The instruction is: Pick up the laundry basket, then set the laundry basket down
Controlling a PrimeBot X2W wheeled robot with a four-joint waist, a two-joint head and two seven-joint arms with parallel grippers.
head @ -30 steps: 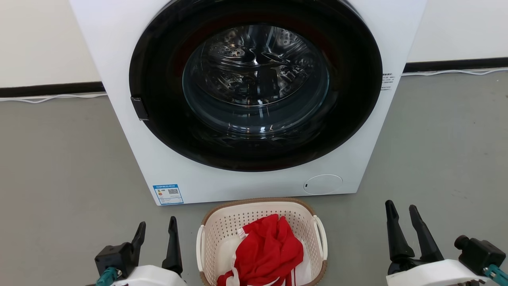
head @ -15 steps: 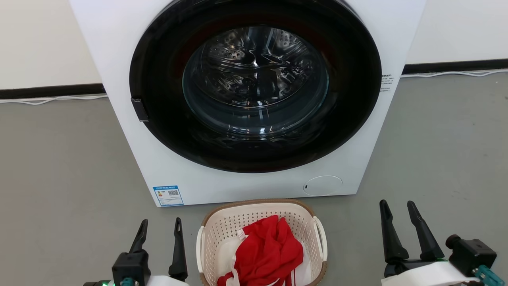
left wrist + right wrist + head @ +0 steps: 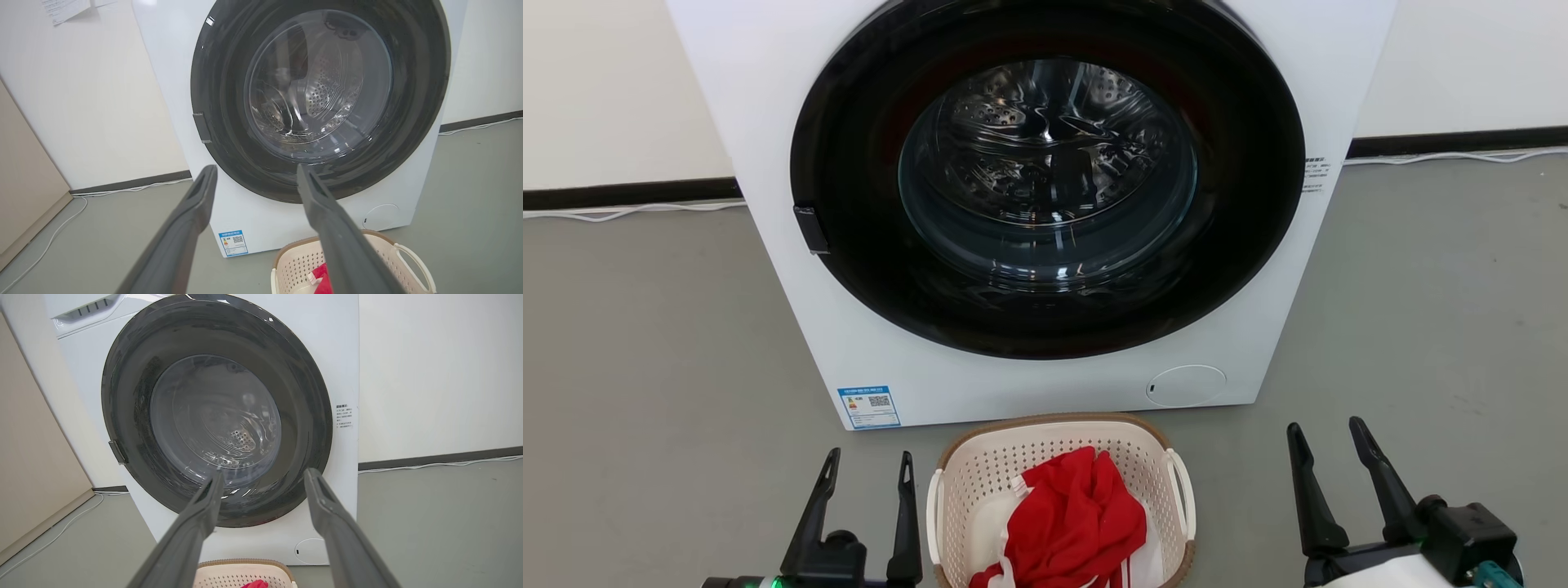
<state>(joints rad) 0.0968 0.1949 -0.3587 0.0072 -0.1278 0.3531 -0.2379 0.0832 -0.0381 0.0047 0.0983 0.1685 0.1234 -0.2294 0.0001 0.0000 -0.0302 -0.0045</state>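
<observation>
The washing machine (image 3: 768,98), door shut, stands at twelve o'clock. On the floor at six, the basket (image 3: 980,482) holds red cloth (image 3: 1078,523). At seven the left gripper (image 3: 867,461), at five the right gripper (image 3: 1324,429): both spread wide, empty. The right wrist view adds the drawer (image 3: 86,308) at eleven.

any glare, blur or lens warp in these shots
Head view: sharp, evenly lit, bright reflections on the door glass of the washing machine. Left wrist view: wide-angle warp tilts the machine's edges; the left gripper looms slightly soft. Right wrist view: same warp, milky glare on the glass, laundry basket cropped at the bottom.
</observation>
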